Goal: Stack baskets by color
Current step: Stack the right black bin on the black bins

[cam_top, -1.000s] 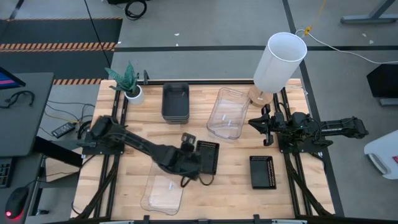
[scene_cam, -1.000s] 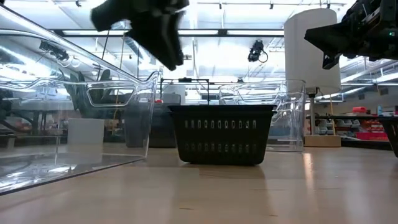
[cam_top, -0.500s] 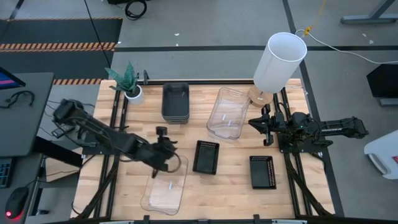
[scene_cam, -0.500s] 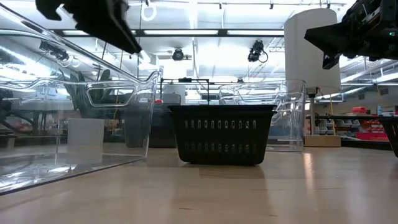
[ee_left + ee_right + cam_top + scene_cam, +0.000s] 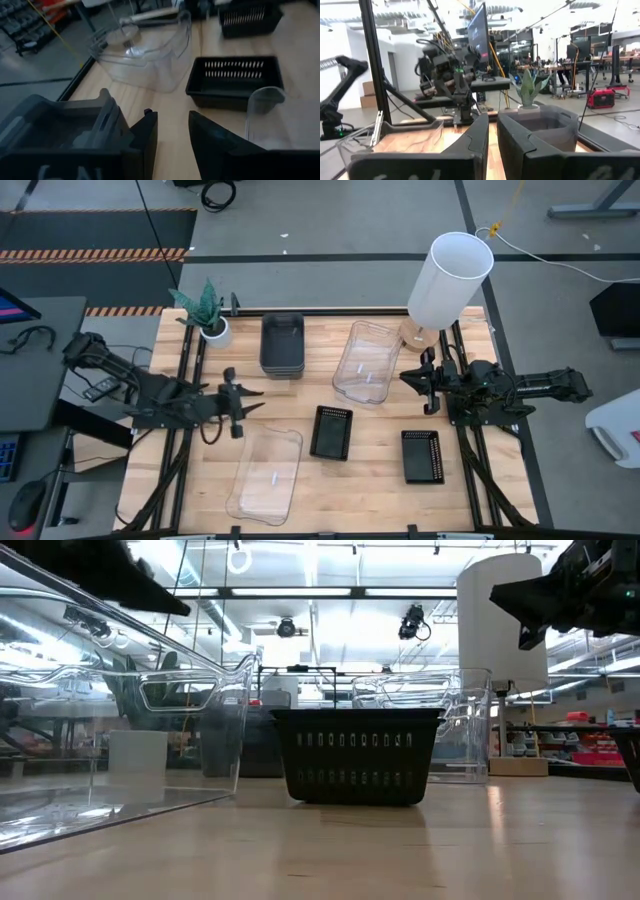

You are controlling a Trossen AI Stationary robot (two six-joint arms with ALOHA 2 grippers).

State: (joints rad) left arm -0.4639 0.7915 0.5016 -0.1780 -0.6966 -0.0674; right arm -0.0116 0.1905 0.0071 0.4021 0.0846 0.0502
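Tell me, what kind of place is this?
Probably a robot lab or workshop: two robot arms at a wooden table, ceiling strip lights, and desks with a monitor behind.

Even overhead light, soft shadows on bench (image 5: 380,470). Low view: ceiling strip lights (image 5: 400,592) glared upper centre, nearest clear basket (image 5: 110,740) blurred. Wrist views soft, foreground fingers unfocused.

Grey basket (image 5: 540,125) beyond right pincer (image 5: 492,131)

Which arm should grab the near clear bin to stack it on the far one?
Left, probably. The left gripper, open and empty, hovers beside the near clear bin. The right gripper waits across the table, nearer the far clear bin.
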